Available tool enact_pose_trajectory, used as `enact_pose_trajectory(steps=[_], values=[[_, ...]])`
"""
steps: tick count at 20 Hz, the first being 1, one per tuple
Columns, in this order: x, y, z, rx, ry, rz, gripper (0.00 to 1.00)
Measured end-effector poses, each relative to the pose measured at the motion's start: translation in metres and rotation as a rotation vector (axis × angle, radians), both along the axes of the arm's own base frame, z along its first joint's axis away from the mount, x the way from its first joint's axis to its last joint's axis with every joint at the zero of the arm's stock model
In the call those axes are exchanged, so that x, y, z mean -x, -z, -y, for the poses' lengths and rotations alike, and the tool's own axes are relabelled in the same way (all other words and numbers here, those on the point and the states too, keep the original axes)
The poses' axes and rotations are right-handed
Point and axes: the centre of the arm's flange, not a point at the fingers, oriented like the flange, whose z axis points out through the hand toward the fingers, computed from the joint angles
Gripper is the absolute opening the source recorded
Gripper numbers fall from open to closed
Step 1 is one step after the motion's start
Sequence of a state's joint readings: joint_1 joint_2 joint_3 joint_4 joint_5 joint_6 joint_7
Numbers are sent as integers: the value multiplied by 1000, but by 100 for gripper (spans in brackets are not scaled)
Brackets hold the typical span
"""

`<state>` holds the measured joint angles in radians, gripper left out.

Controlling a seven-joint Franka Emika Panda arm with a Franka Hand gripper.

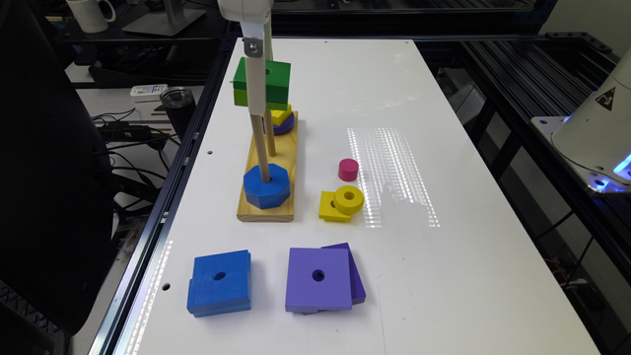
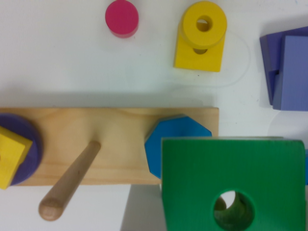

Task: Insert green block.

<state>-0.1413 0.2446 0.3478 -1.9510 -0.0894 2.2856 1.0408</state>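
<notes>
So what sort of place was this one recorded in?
Most likely a robotics lab or workshop bench: a white table on a black metal frame, a wooden peg toy base set out for the arm, and beside it a cluttered desk with cables and a mug.

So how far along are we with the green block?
Done: the green block is off the table, raised high up the pegs. In hand: its hole sits about over the peg that holds the blue octagon; I can't tell if the tip has entered. Left: sliding it down onto the octagon.
</notes>
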Motion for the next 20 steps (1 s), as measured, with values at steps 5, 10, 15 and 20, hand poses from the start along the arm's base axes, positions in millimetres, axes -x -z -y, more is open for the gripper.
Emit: enact_pose_trajectory(steps=[5, 10, 15, 20], values=[[0, 2, 0, -1, 0, -2, 0], [-2, 10, 0, -6, 0, -4, 0], [-3, 10, 0, -6, 0, -3, 0], [-3, 10, 0, -6, 0, -3, 0]])
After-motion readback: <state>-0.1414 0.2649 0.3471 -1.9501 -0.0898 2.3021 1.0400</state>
